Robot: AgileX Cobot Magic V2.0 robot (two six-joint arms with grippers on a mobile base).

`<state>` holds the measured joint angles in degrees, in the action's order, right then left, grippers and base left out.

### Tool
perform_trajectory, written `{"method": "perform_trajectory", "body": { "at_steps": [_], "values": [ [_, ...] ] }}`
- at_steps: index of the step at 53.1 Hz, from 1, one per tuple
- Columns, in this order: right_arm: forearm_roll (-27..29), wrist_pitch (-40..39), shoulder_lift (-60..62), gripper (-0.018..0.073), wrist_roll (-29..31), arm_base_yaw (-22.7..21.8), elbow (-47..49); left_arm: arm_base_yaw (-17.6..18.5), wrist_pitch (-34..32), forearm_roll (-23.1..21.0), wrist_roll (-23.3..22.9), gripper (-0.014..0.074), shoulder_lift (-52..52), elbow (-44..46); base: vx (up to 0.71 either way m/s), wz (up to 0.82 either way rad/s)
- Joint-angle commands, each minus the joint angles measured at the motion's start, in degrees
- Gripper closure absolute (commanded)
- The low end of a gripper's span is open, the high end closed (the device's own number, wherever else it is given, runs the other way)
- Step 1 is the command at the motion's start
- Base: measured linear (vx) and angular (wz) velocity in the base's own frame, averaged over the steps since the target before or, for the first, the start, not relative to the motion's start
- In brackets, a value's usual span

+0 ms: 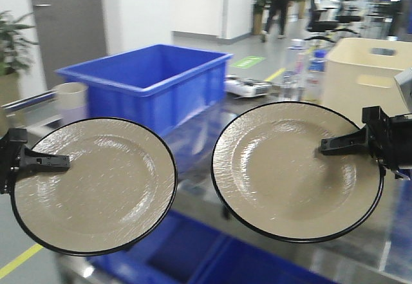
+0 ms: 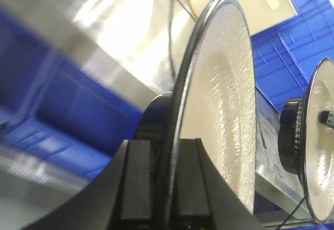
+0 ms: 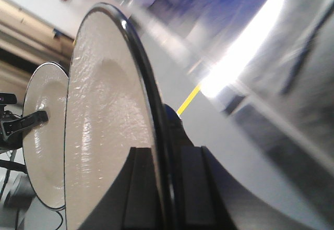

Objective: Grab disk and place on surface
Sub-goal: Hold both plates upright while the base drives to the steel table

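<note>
Grab done: left gripper [image 1: 61,162] clamped on rim of left plate [image 1: 96,187], right gripper [image 1: 325,146] clamped on rim of right plate [image 1: 283,174]. Both plates aloft over bench [image 1: 386,252], apparently not touching it. Set-down remains.

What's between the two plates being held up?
Nothing hangs between the left plate and right plate; front view shows the blue crate, metal bench top and blue bins behind.

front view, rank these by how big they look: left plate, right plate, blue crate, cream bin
1. right plate and left plate: look alike, not ranked apart; both are nearest the camera.
2. blue crate: farther, partly hidden by the plates.
3. cream bin: cut off by the frame's edge.
</note>
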<state>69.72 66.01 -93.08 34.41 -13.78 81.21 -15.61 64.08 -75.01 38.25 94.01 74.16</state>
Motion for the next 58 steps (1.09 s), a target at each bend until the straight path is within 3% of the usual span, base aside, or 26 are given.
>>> {"method": "perform_trajectory", "body": {
  "at_steps": [1,32,58],
  "values": [
    [7.4,0.1,3.0,0.0568,-0.5,-0.2,1.8,0.2,1.8,-8.0,-0.9,0.0603,-2.9,2.1,0.35,-0.71],
    [7.4,0.1,3.0,0.0568,-0.5,-0.2,1.8,0.2,1.6,-8.0,-0.9,0.0603,-2.9,2.1,0.27,-0.75],
    [7.5,0.1,3.0,0.0568,-0.5,-0.2,1.8,0.2,1.6,-8.0,-0.9,0.0603,-2.9,2.1,0.07,-0.27]
  ]
}}
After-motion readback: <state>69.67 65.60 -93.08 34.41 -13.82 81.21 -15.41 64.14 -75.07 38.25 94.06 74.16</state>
